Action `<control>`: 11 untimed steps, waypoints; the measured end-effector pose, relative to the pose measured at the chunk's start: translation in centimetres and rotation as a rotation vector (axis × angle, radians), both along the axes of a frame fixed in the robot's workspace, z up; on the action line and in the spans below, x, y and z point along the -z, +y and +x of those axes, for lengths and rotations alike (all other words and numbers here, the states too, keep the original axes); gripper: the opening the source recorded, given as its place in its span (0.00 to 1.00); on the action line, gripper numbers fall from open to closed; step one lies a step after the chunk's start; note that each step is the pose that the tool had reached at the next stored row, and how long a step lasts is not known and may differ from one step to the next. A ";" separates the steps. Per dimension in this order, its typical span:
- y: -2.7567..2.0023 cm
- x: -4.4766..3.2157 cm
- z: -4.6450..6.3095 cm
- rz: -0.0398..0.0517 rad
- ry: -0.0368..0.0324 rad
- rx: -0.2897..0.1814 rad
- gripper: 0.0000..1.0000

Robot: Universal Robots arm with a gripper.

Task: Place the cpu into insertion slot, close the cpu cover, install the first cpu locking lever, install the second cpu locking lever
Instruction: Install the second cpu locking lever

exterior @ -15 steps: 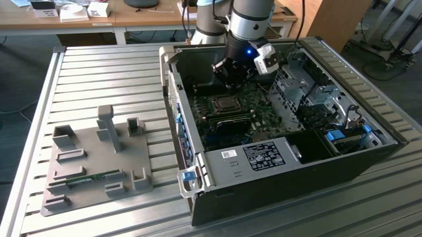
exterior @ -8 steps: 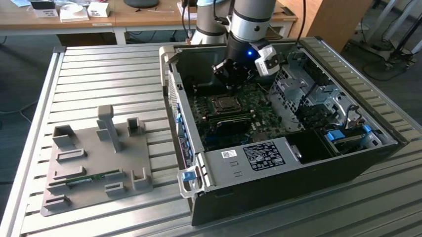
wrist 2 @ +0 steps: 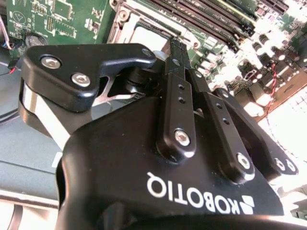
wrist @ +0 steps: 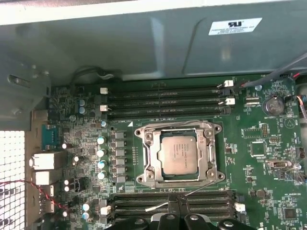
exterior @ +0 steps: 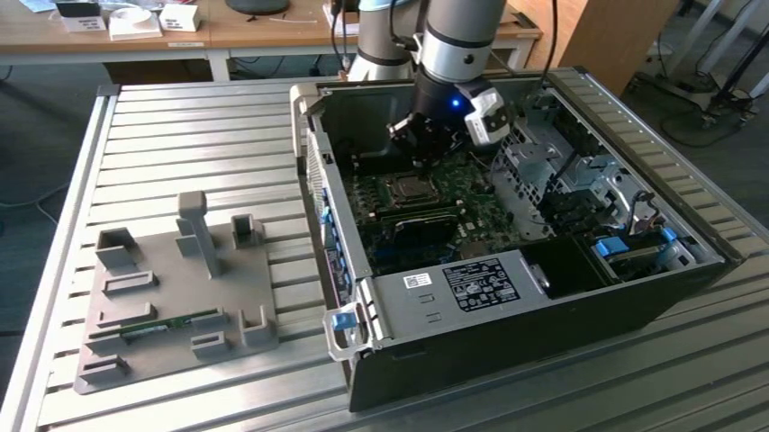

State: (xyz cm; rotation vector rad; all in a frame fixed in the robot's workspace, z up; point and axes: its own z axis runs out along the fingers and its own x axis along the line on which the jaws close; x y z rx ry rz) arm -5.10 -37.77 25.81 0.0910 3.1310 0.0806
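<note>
In the first wrist view the cpu (wrist: 177, 153), a silver-grey square, lies in the insertion slot (wrist: 178, 179) on the green board. The silver cpu cover (wrist: 150, 154) lies flat around it, framing the chip. A thin wire lever (wrist: 199, 188) runs slantwise along one side of the socket toward my fingertips. My gripper (wrist: 179, 207) hovers just beside that edge of the socket, its black fingertips pressed together with nothing between them. In the exterior view the gripper (exterior: 423, 155) hangs inside the open computer case, just above and behind the socket and cpu (exterior: 411, 187).
Long black memory slots (wrist: 165, 98) flank the socket on two sides. The case's metal walls (exterior: 315, 162), a drive cage (exterior: 547, 166) and a power supply (exterior: 481, 283) surround the board. A grey fixture block (exterior: 180, 288) stands on the slatted table at the exterior view's left.
</note>
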 end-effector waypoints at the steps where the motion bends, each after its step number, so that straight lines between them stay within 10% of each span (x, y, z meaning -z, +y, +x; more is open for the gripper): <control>1: -0.04 0.05 0.0 0.0001 0.0000 0.000 0.11; 11: -0.23 0.52 -0.2 -0.0001 -0.0018 0.000 0.11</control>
